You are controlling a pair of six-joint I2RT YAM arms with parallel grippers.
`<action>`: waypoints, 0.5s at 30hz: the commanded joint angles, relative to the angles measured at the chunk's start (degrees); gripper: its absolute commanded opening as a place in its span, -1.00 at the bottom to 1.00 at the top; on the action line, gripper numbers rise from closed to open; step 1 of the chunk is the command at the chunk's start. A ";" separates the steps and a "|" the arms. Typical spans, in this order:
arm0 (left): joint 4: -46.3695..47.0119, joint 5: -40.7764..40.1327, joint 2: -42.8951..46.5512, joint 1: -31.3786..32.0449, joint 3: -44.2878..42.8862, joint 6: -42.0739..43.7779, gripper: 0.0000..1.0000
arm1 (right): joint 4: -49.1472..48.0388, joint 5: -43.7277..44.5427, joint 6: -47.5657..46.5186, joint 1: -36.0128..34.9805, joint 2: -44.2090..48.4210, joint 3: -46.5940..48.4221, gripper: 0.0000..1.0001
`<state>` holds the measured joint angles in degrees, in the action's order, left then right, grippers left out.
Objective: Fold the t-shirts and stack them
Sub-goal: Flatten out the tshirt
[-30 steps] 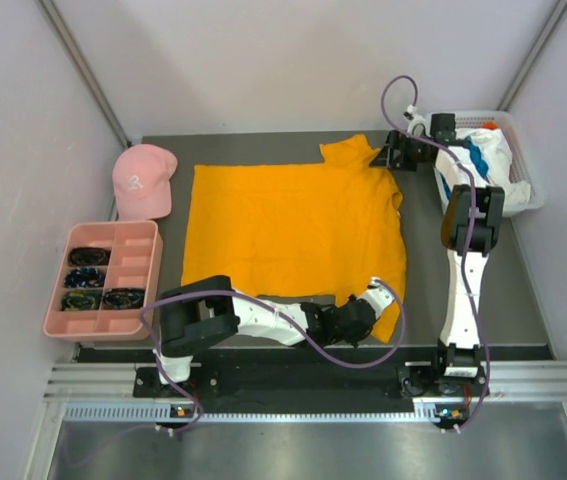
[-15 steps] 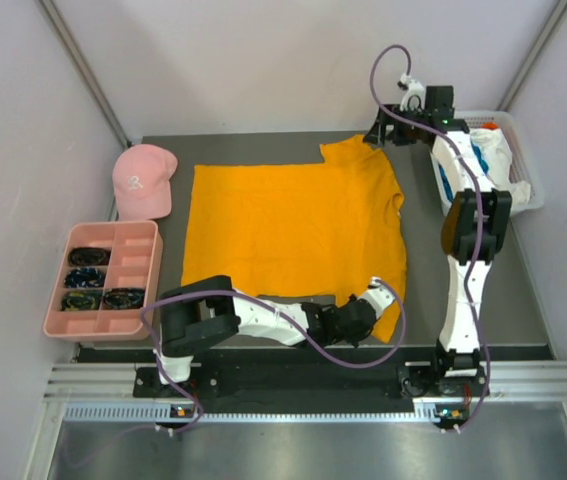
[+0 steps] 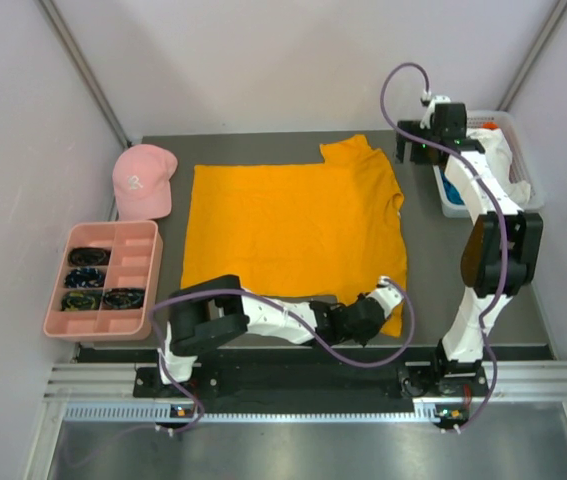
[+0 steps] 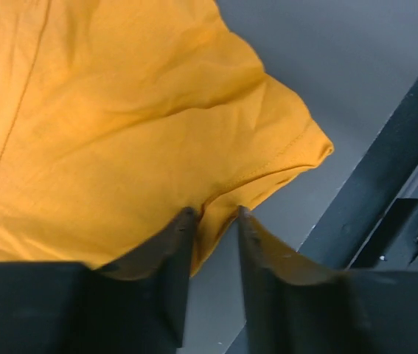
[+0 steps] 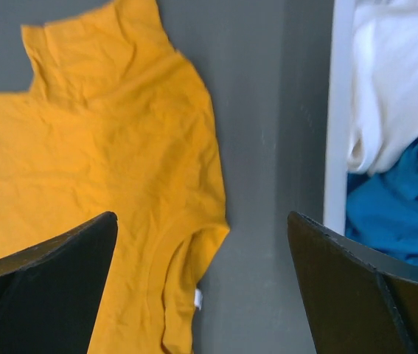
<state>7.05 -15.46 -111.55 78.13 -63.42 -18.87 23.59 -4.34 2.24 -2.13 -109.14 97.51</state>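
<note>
The orange t-shirt (image 3: 293, 230) lies spread flat on the dark table. My left gripper (image 3: 387, 298) is low at its near right sleeve. In the left wrist view the fingers (image 4: 183, 236) stand narrowly apart, and the sleeve's hem (image 4: 267, 155) runs in between their tips (image 4: 214, 214). My right gripper (image 3: 418, 150) is wide open and empty, hovering over bare table between the far sleeve (image 5: 113, 110) and the basket. The right wrist view (image 5: 201, 217) shows a white t-shirt (image 5: 393, 74) and a teal t-shirt (image 5: 404, 214) bunched in the basket.
A white basket (image 3: 535, 192) stands at the far right. A pink cap (image 3: 143, 180) lies at the far left. A pink compartment tray (image 3: 138, 268) with dark items is in front of it. Side walls close in on both sides. The black front rail (image 4: 385, 192) runs beside the near sleeve.
My right gripper has swung right, from over the shirt's far sleeve towards the basket. My left gripper has shifted a little right along the near sleeve.
</note>
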 commanded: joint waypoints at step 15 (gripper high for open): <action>-3.09 -6.07 13.01 3.79 -2.32 4.54 0.70 | -0.22 0.21 7.42 -0.42 7.27 -5.23 0.97</action>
<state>3.53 -18.15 -106.15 81.73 -64.42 -16.01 24.01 -3.97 7.64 -2.13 -106.52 91.15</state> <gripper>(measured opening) 0.799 0.985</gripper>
